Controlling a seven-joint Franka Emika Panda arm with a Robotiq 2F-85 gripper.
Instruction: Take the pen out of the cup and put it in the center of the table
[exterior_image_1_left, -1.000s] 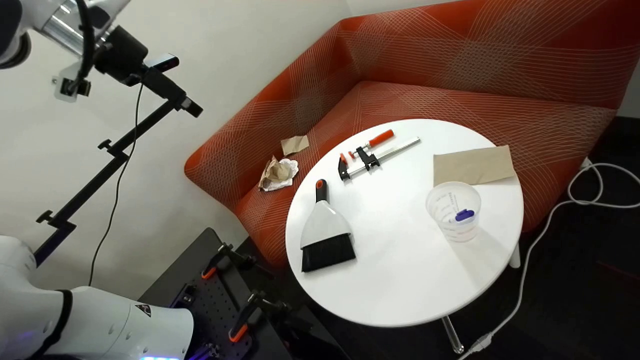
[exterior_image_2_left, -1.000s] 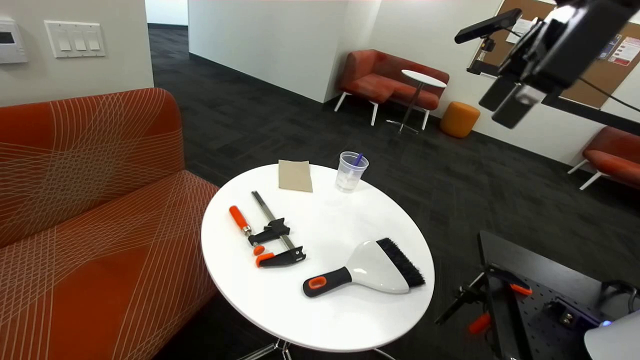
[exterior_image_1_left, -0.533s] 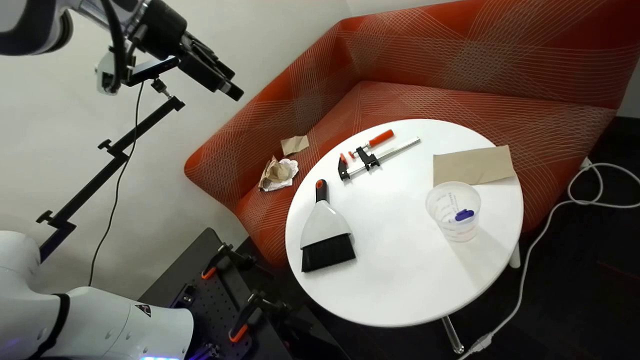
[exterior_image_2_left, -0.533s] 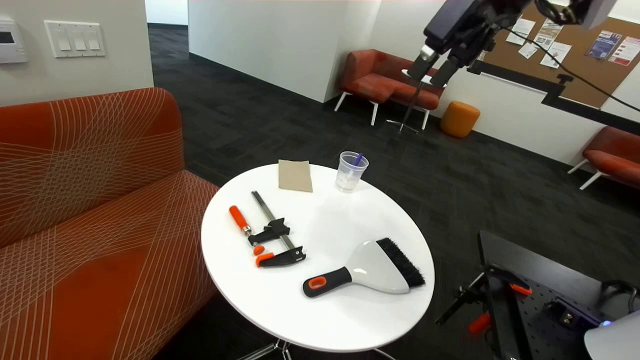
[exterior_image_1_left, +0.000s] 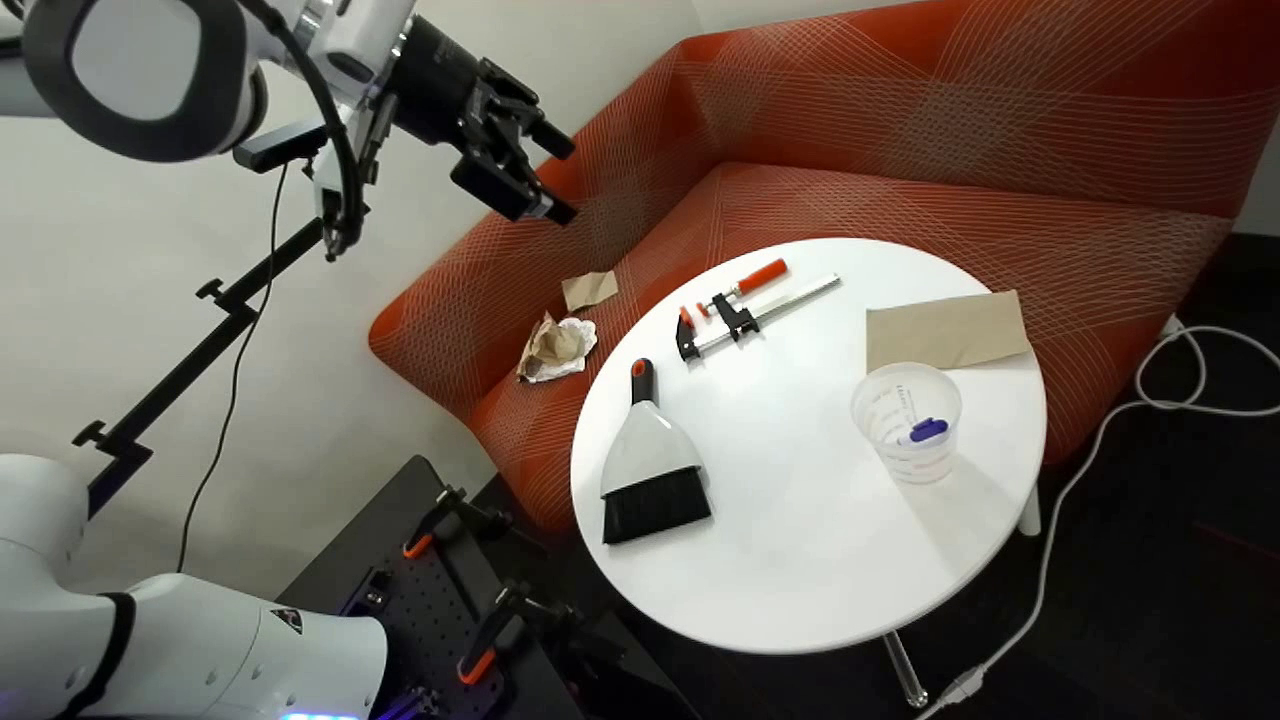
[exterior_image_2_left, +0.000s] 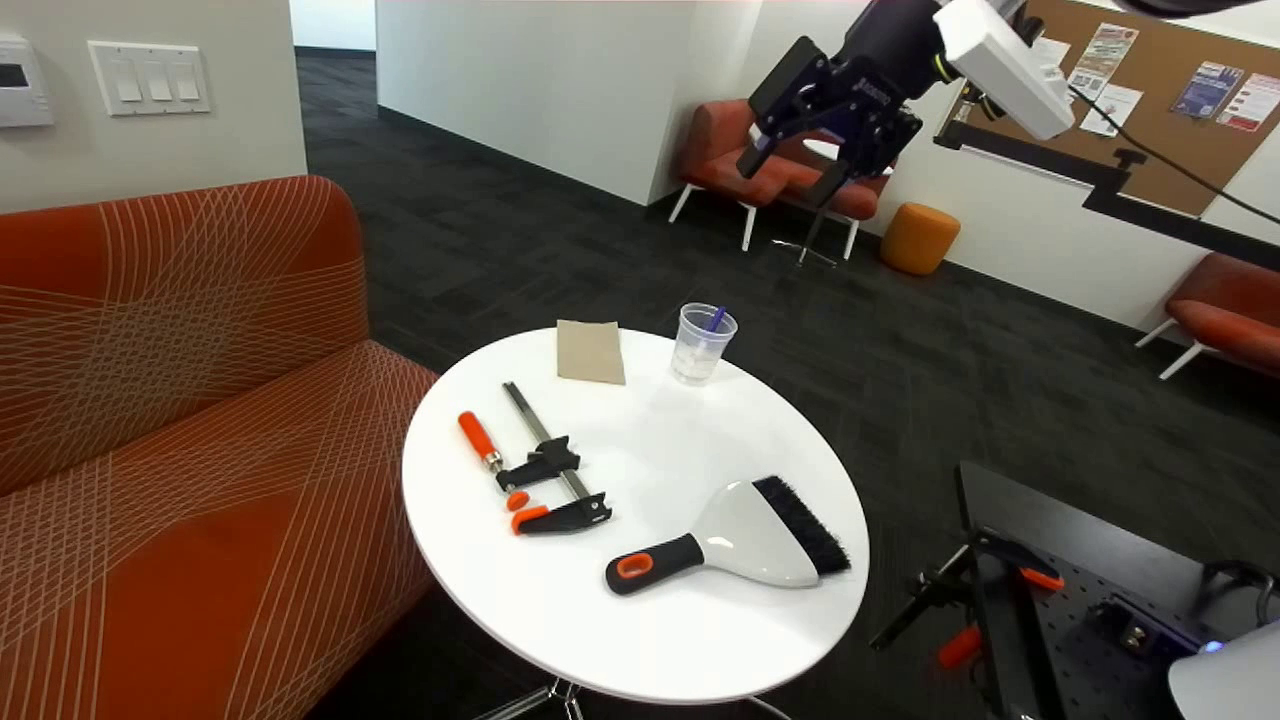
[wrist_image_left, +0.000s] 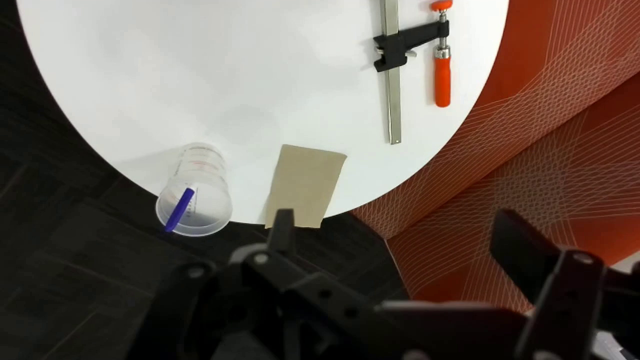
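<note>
gripper hung high, well apart from the cup; its fingers stood wide, nothing between them. the pen leaned inside the cup, blue end up at the rim, near the edge of the round white table. in the wrist view the pen lay left of both fingers, outside their span. its long axis slanted from upper right to lower left; the fingers faced each other left to right, so across that slant more than along it. judged: approach stage, nothing grasped yet. next seemed to call for a shift toward the cup, then descent onto the blue end; a low pass might tip the cup.
</note>
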